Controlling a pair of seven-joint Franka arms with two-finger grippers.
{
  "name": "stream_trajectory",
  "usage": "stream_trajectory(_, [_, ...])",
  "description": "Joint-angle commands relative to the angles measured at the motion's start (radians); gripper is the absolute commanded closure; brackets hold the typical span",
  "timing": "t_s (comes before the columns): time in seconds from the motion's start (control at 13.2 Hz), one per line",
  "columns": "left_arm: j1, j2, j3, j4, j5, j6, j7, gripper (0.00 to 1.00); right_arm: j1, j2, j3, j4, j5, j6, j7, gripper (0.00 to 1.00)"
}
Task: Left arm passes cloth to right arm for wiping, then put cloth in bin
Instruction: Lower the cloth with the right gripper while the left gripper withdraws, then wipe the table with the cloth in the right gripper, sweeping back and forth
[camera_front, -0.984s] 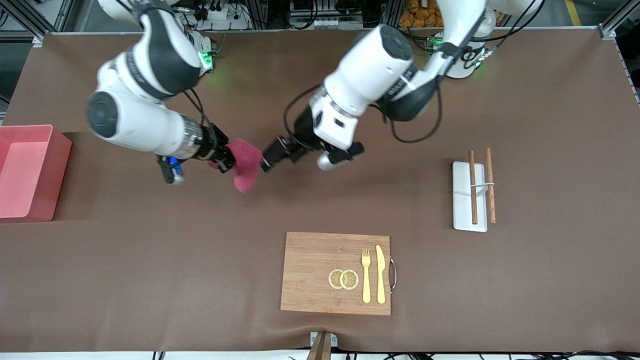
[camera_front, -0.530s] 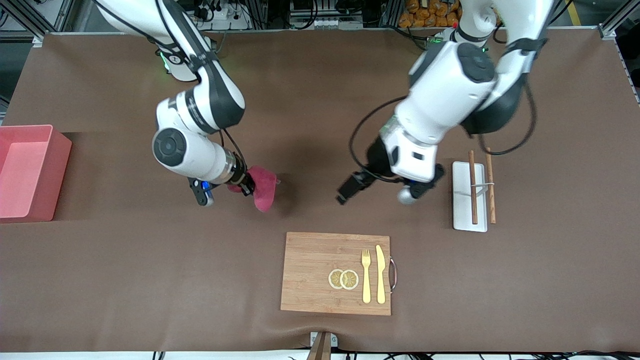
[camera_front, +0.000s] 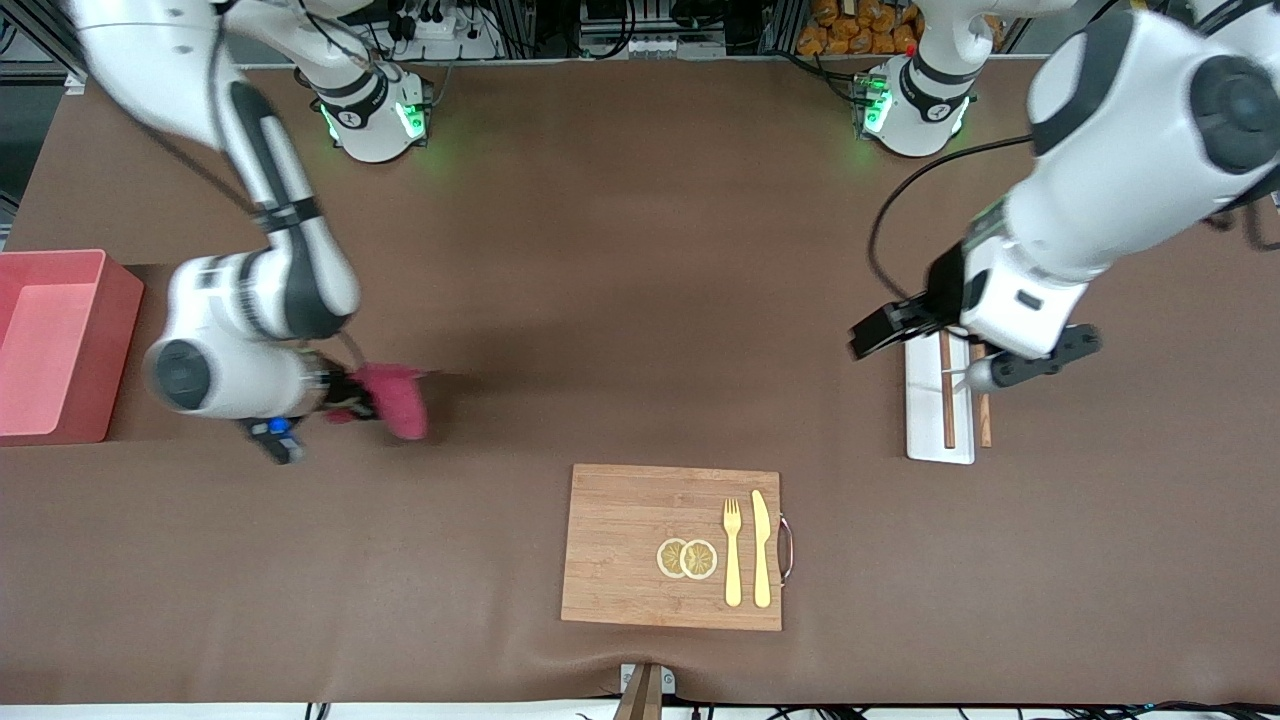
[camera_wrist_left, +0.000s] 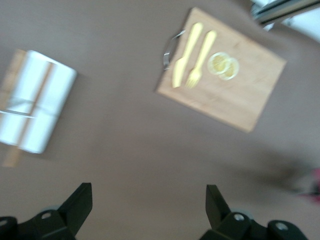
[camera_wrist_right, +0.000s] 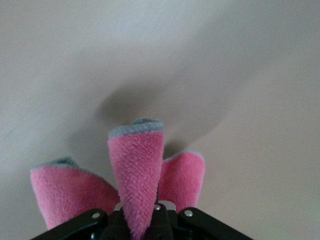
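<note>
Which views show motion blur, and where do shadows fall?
Front view: the right gripper and the cloth are smeared, with a soft shadow on the table beside them. Left wrist view: the cutting board and white tray are blurred. Right wrist view: sharp cloth, dark shadow above it.

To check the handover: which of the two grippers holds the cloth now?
The right gripper, over bare table near the bin, clamps the cloth; the left gripper is open and empty.
</note>
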Motion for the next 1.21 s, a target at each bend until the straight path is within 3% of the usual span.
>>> stream_trajectory(0.0, [-0.022, -0.18, 0.137, -0.188, 0.005, -0.046, 0.248, 0.0, -0.153, -0.027, 0.021, -0.021, -0.092, -0.006, -0.314, 1.0])
stream_trajectory(0.15, [-0.083, -0.245, 0.261, -0.231, 0.008, -0.122, 0.415, 0.0, -0.262, -0.024, 0.021, 0.003, -0.169, 0.012, -0.538, 1.0])
stream_trajectory(0.3, [-0.094, -0.256, 0.311, -0.222, 0.043, -0.181, 0.573, 0.0, -0.343, -0.021, 0.023, 0.034, -0.226, 0.029, -0.697, 1.0])
stream_trajectory(0.53, [-0.105, -0.264, 0.297, -0.199, 0.176, -0.213, 0.649, 0.0, -0.365, -0.016, 0.023, 0.043, -0.232, 0.052, -0.759, 1.0])
stream_trajectory(0.68, [-0.099, -0.264, 0.244, -0.158, 0.238, -0.243, 0.647, 0.0, -0.348, -0.014, 0.024, 0.036, -0.226, 0.048, -0.742, 1.0])
stream_trajectory(0.83, [-0.091, -0.264, 0.219, -0.138, 0.23, -0.245, 0.623, 0.0, -0.322, -0.005, 0.027, 0.004, -0.199, 0.052, -0.733, 1.0])
stream_trajectory(1.14, [-0.091, -0.265, 0.208, -0.116, 0.227, -0.245, 0.528, 0.0, -0.206, -0.013, 0.029, -0.019, -0.119, 0.037, -0.511, 1.0])
